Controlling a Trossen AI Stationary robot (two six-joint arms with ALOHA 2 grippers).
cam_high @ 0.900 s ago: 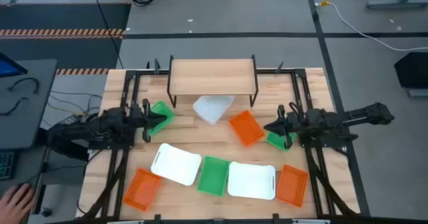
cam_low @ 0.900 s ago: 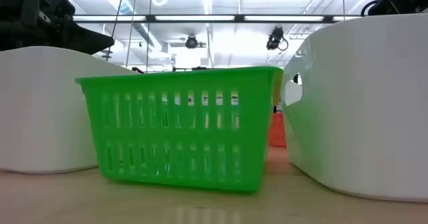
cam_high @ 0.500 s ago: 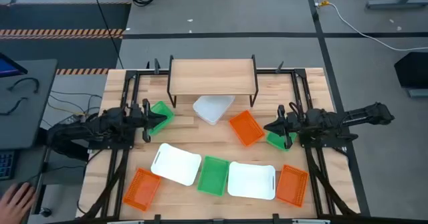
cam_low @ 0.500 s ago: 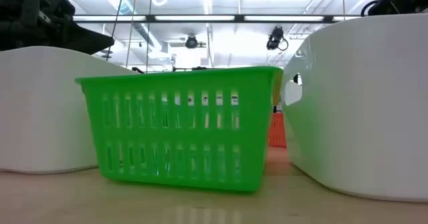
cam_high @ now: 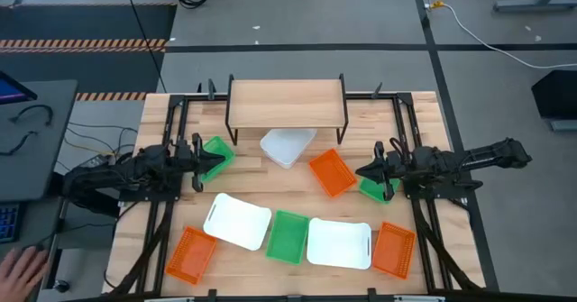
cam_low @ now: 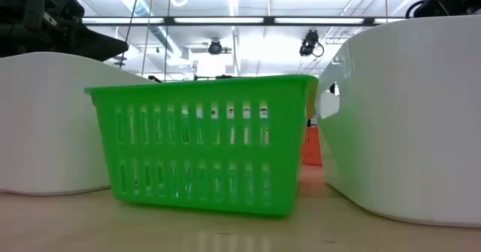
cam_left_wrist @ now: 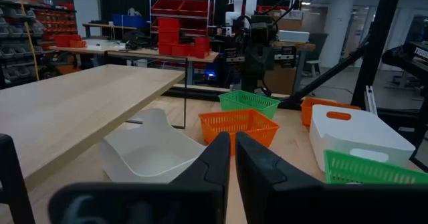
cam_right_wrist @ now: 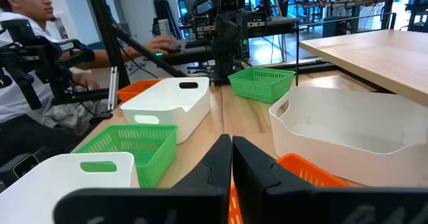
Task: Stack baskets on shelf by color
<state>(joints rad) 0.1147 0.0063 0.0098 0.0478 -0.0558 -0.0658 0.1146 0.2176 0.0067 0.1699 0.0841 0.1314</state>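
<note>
Task barely begun: shelf (cam_high: 287, 99) top bare, no baskets stacked.
Left gripper (cam_high: 196, 154) hovers at left by a green basket (cam_high: 216, 155), fingers together, holding nothing. Nine baskets lie loose on the tabletop (cam_high: 288, 183); one white basket (cam_high: 288, 145) sits just near of the shelf. Right gripper (cam_high: 364, 170) waits at right, fingers together. All sorting remains.

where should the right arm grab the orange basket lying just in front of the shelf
Take the orange basket by the long rim facing the right pincer, coming straight down with one finger inside the wall and one outside. It sits flat, open side up and turned at an angle, with thin upright walls. That rim looks clear, while the white basket crowds its far corner.
</note>
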